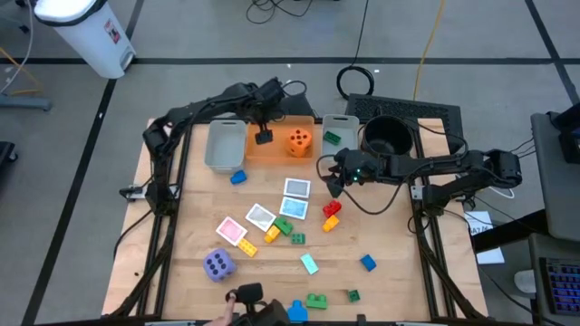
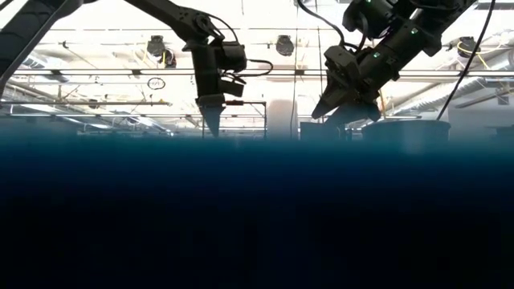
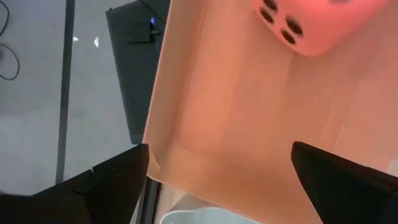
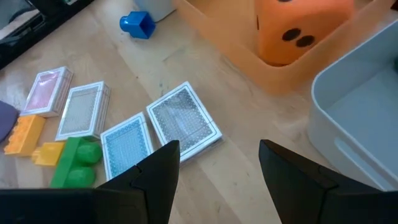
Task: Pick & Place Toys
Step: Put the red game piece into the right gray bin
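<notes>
Nearest the right wrist camera, the right gripper (image 4: 214, 165) hangs with fingers parted and empty above the blue-backed square picture cards (image 4: 184, 119) beside the orange bin holding the orange foam die (image 1: 300, 141), so it should descend squarely, straddling one card's edges, while the left gripper (image 1: 264, 136), fully spread and empty, waits over that bin.

Orange bin (image 1: 272, 145): orange die (image 1: 300, 141) fills one end; the rest of the floor is bare, under the left gripper (image 1: 264, 137).
Beside the bin: cards (image 1: 295, 188) and bricks (image 1: 330, 214) crowd the counter (image 1: 390, 244) towards the near edge.
Far from the bin: a purple die and scattered bricks.
</notes>
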